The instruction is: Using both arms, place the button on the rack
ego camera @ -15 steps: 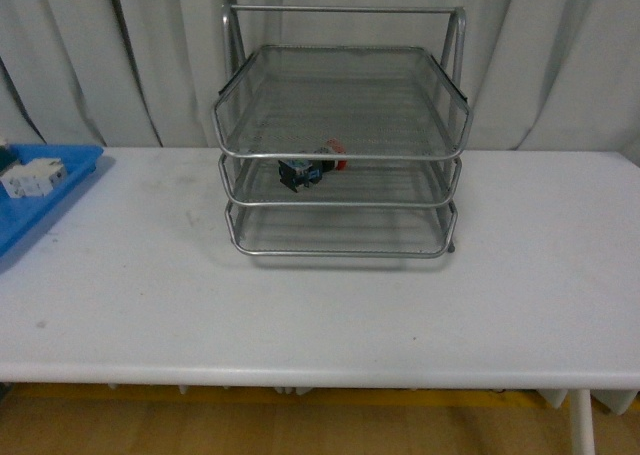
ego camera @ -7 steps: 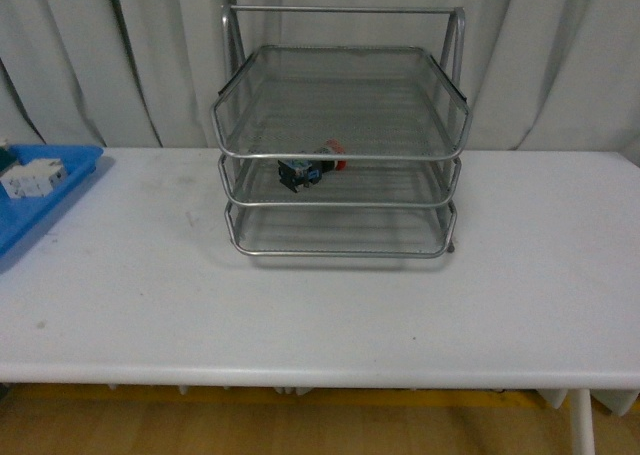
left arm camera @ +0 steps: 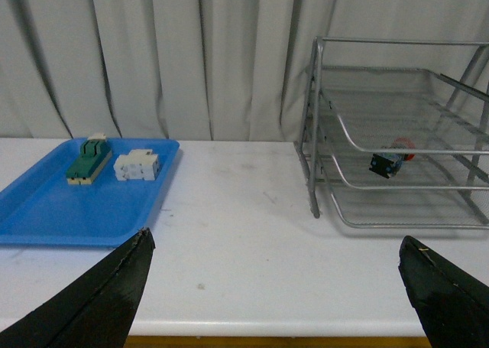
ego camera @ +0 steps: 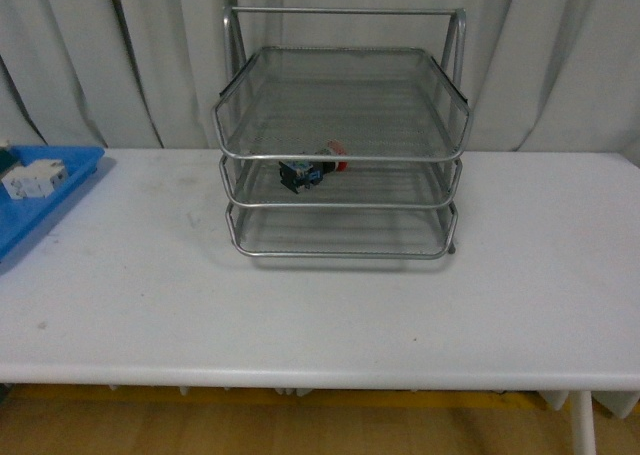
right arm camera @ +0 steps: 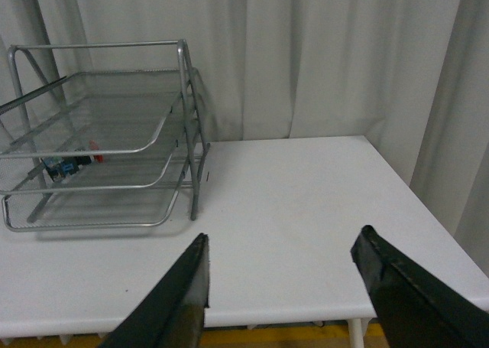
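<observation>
Front view: neither arm in sight.
Button (ego camera: 312, 169): lying on its side on the middle tier of the wire-mesh rack (ego camera: 340, 155), towards its front left.
Bench (ego camera: 320, 305): white, carrying rack and blue tray (ego camera: 40, 200).
Left gripper (left arm camera: 275, 302): jaws spread wide, empty.
Right gripper (right arm camera: 283, 287): jaws nearly shut, holding nothing.

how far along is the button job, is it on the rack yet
It looks essentially done. The small red-capped push button with a black body lies on the middle tier of the silver three-tier wire-mesh rack. Nothing is in hand: the left gripper is open and the right gripper nearly shut, both empty and away from the rack. No step appears to be left.
</observation>
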`<move>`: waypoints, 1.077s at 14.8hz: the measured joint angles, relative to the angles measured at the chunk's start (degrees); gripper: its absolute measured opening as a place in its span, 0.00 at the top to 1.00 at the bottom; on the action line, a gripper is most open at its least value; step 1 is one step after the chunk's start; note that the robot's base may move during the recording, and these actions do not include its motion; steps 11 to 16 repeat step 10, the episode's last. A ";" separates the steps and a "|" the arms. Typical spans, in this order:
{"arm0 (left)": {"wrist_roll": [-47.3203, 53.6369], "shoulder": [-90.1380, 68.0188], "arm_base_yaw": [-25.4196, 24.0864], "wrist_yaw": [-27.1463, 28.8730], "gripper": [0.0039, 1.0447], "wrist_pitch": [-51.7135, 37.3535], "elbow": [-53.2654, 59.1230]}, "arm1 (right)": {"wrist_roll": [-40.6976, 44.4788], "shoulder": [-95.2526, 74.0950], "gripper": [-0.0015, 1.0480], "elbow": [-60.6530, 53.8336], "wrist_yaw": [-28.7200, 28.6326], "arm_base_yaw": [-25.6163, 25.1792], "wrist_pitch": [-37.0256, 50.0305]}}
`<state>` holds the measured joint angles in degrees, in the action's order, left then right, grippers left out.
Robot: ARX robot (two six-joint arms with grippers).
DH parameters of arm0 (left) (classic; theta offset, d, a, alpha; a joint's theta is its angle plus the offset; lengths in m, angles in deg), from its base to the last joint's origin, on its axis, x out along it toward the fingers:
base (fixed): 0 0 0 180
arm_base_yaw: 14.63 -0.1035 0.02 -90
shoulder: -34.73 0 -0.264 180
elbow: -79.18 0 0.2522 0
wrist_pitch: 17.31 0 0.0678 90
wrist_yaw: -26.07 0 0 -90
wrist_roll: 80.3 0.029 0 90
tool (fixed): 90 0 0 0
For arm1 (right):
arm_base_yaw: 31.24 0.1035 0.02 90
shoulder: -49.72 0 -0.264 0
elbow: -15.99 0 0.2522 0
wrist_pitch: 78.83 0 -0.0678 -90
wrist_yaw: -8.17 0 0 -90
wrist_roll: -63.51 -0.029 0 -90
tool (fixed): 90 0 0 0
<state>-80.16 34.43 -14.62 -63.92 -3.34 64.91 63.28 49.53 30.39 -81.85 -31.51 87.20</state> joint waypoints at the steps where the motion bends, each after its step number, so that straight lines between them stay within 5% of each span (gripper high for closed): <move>1: 0.00 0.00 0.00 0.00 0.06 0.00 0.00 | 0.00 0.00 0.36 0.00 0.00 0.00 0.00; 4: -0.02 0.00 0.00 0.00 0.06 0.00 0.00 | -0.02 0.00 0.04 0.00 0.00 0.00 0.00; 16: 0.00 0.00 -0.02 0.00 0.06 0.00 0.00 | 0.00 0.00 0.06 0.00 0.00 0.00 0.00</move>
